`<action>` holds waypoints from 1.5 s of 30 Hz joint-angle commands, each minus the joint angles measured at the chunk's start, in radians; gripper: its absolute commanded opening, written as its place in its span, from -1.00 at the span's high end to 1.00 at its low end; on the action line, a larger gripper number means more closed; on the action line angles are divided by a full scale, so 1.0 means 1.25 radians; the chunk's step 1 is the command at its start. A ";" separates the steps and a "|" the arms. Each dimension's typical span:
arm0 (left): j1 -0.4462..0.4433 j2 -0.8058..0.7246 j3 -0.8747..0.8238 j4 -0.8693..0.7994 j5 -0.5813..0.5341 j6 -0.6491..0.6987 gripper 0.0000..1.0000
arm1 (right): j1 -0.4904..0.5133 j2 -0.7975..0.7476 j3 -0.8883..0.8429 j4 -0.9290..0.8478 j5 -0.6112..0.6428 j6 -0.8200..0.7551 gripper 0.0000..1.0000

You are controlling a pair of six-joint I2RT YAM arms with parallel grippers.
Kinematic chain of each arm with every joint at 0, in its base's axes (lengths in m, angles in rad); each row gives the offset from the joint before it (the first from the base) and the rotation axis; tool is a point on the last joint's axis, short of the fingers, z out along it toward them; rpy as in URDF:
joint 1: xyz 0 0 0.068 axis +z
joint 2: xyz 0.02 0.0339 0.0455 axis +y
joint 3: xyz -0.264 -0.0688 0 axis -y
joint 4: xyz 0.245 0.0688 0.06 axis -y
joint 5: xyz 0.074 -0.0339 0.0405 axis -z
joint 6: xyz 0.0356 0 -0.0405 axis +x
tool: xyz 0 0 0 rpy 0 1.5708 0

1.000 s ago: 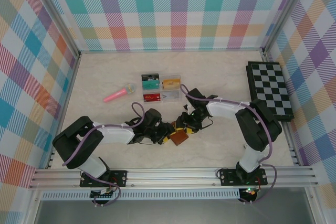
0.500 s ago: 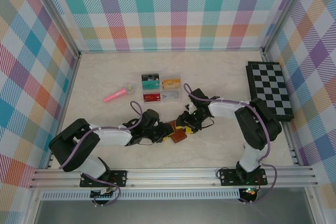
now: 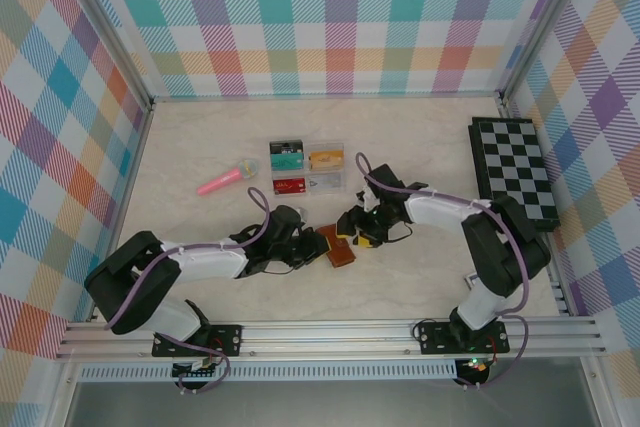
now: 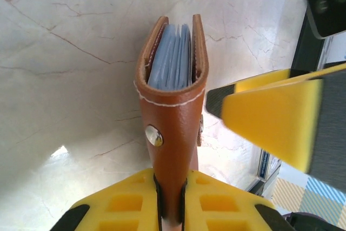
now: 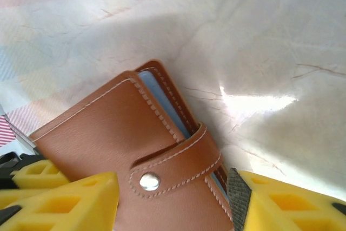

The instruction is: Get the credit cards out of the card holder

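A: Start at the left gripper (image 4: pixel 169 201). What was it doing?

B: It was clamped nearly closed, its yellow fingers (image 4: pixel 216 209) pinching the brown leather at the near end of the card holder (image 4: pixel 173 133). The folder was held just above the marble table (image 4: pixel 65 79), with its snap stud (image 4: pixel 154 135) toward the camera and the blue-grey pages (image 4: pixel 170 58) slightly fanned at the far end.

A: And the right gripper (image 5: pixel 173 204)?

B: Its jaws stood apart — one finger in front of the cover, the other just beside the strap (image 5: pixel 178 166). I saw no pinch there.

A: Where was all this on the table?

B: Near the front middle, between the two arms, well apart from the clear box (image 3: pixel 307 169).

A: So the step was opening it?

B: I'd judge so. The strap looked fastened, so nothing could come out yet. The left should hold its end firm and low while the right hooks a fingertip under the strap's free end and peels it off the stud — without tugging the whole folder loose.

A: Any credit cards visible?

B: I couldn't tell whether the pockets held any.
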 commanded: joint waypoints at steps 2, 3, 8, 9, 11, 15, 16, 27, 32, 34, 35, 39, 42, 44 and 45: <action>0.011 -0.028 0.029 -0.047 -0.014 0.050 0.82 | 0.019 -0.041 0.020 -0.043 0.061 -0.103 -0.10; 0.011 -0.028 0.029 -0.045 -0.012 0.050 0.84 | 0.029 -0.038 0.029 -0.059 0.077 -0.119 -0.06; 0.011 -0.025 0.034 -0.053 -0.015 0.053 0.89 | 0.072 -0.027 0.056 -0.079 0.109 -0.151 0.08; 0.011 -0.024 0.034 -0.054 -0.013 0.053 0.89 | 0.082 -0.024 0.061 -0.081 0.116 -0.155 0.09; 0.011 -0.022 0.035 -0.054 -0.013 0.053 0.89 | 0.096 -0.013 0.076 -0.094 0.139 -0.160 0.10; 0.011 -0.021 0.040 -0.057 -0.013 0.051 0.90 | 0.118 0.017 0.103 -0.120 0.168 -0.166 0.09; 0.011 -0.020 0.042 -0.059 -0.013 0.050 0.89 | 0.122 0.024 0.108 -0.124 0.172 -0.165 0.09; 0.011 -0.021 0.045 -0.064 -0.013 0.051 0.93 | 0.139 0.074 0.137 -0.153 0.214 -0.146 0.25; 0.011 -0.023 0.044 -0.069 -0.019 0.054 0.99 | 0.139 0.082 0.146 -0.182 0.260 -0.134 0.36; 0.011 -0.025 0.044 -0.076 -0.026 0.055 1.00 | 0.139 0.089 0.155 -0.201 0.276 -0.126 0.43; 0.011 -0.027 0.044 -0.081 -0.030 0.056 1.00 | 0.139 0.094 0.160 -0.212 0.284 -0.122 0.46; 0.011 -0.030 0.040 -0.091 -0.040 0.057 1.00 | 0.139 0.103 0.164 -0.221 0.294 -0.106 0.56; 0.011 -0.030 0.040 -0.104 -0.049 0.055 1.00 | 0.139 0.102 0.165 -0.233 0.318 -0.090 0.61; 0.011 -0.033 0.046 -0.124 -0.056 0.053 1.00 | 0.139 0.099 0.168 -0.251 0.344 -0.077 0.66; 0.011 -0.035 0.047 -0.130 -0.060 0.051 1.00 | 0.139 0.097 0.170 -0.260 0.359 -0.069 0.71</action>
